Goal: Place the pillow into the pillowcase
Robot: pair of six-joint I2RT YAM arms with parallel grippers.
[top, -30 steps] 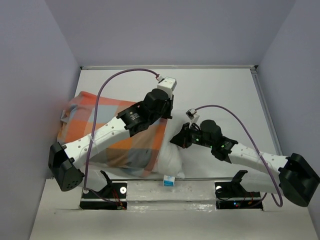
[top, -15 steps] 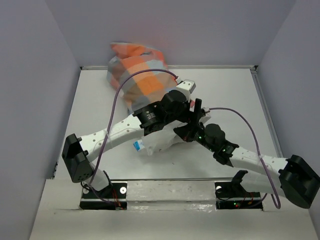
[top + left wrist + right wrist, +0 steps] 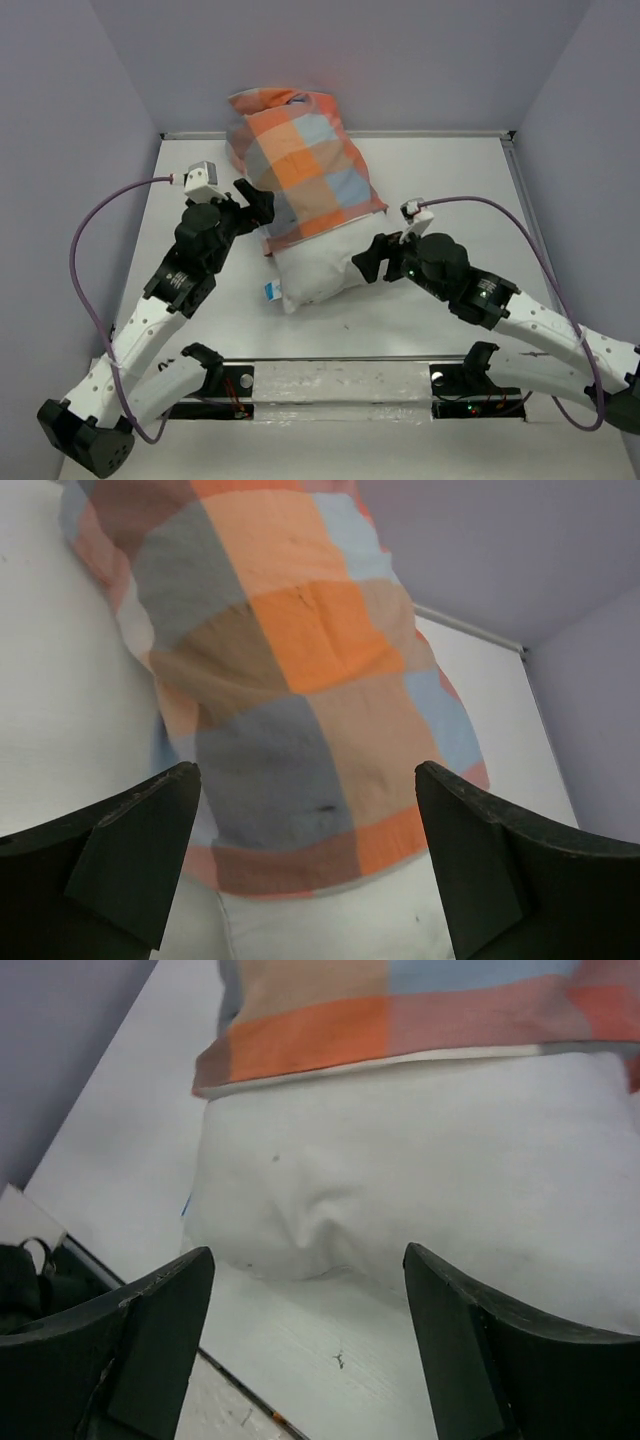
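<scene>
The checked pillowcase [image 3: 295,160] covers the far part of the white pillow [image 3: 318,265], which lies slanted from the back wall toward the middle of the table. The pillow's near end sticks out bare, with a blue tag [image 3: 270,291] at its left corner. My left gripper [image 3: 258,205] is open just left of the case's hem, holding nothing. In the left wrist view the pillowcase [image 3: 300,670] and a strip of pillow [image 3: 340,920] lie beyond the open left gripper [image 3: 305,770]. My right gripper [image 3: 368,262] is open at the pillow's right side. The right wrist view shows the pillow [image 3: 420,1160] below the pillowcase hem [image 3: 400,1020], ahead of the open right gripper [image 3: 308,1255].
The white table [image 3: 450,180] is boxed in by grey walls at the back and both sides. A metal rail [image 3: 340,375] with the arm mounts runs along the near edge. The far end of the pillowcase leans up against the back wall.
Both grippers have opened and let go of the cloth. The pillow was carried from front left to the back; the left arm then drew back to the left, and the right arm pulled slightly away.
</scene>
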